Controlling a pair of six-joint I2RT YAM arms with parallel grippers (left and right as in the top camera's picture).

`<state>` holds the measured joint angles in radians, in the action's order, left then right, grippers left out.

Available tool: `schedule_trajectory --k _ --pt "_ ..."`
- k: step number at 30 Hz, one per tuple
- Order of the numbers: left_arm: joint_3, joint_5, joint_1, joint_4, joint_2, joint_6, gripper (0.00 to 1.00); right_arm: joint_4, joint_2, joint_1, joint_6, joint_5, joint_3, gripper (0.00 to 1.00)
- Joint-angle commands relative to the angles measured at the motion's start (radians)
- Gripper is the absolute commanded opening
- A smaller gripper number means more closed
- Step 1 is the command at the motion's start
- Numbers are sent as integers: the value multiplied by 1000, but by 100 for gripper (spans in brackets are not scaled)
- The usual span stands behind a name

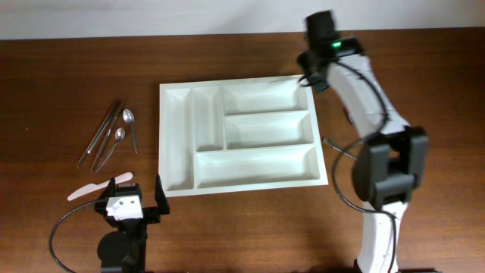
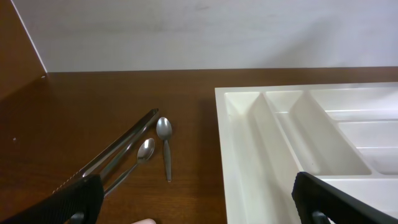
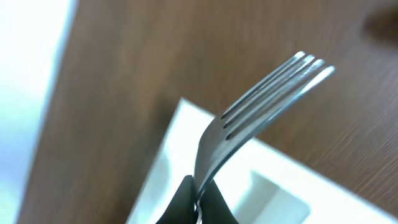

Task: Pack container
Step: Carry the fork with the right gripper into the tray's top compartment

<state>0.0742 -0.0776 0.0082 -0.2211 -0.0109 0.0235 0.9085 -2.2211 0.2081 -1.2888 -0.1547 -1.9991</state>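
Container: the white container (image 1: 254, 167) lies flat at the centre of the table (image 1: 68, 68). It has two narrow upright compartments on its 9 o'clock side and three long horizontal ones across the rest. The left wrist view shows its far left corner (image 2: 249, 162).

Right gripper: the right gripper (image 1: 307, 74) hovers at the container's 1 o'clock corner. In its own wrist view the tips (image 3: 198, 204) are closed tightly on the neck of the fork.

Fork: the metal fork (image 3: 261, 106) has four tines that rise toward 1 o'clock in the right wrist view. A white corner of the container (image 3: 180, 162) lies beneath it. Whether the fork touches the container cannot be told.

Left gripper: the left gripper (image 1: 135, 189) sits at 7 o'clock of the container. Its jaws are spread wide with nothing between them (image 2: 199, 205).

Loose cutlery: at 9 o'clock of the container, apart from it, lie two spoons (image 1: 129, 121) (image 1: 117, 138). Just beside them are long slim metal pieces (image 1: 98, 136), one with a serrated edge (image 2: 118, 149).

Pale utensil: a pale flat utensil (image 1: 95, 188) rests at 9 o'clock of the left gripper, close to its finger.
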Motion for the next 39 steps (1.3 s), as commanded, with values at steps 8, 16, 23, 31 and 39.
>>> schedule_trajectory --k 8,16,23,31,39 --pt "-8 14 6 4 6 16 99 -39 -83 106 -222 -18 -14 4" --pt "-8 14 6 4 6 16 99 -42 -85 107 -239 13 -14 4" --pt "-8 14 6 4 6 16 99 -63 -91 125 -235 57 -14 4" --pt "-8 14 6 4 6 16 99 -89 -91 132 -165 63 -14 59" --pt "-8 14 6 4 6 15 99 -145 -89 127 105 100 -47 65"
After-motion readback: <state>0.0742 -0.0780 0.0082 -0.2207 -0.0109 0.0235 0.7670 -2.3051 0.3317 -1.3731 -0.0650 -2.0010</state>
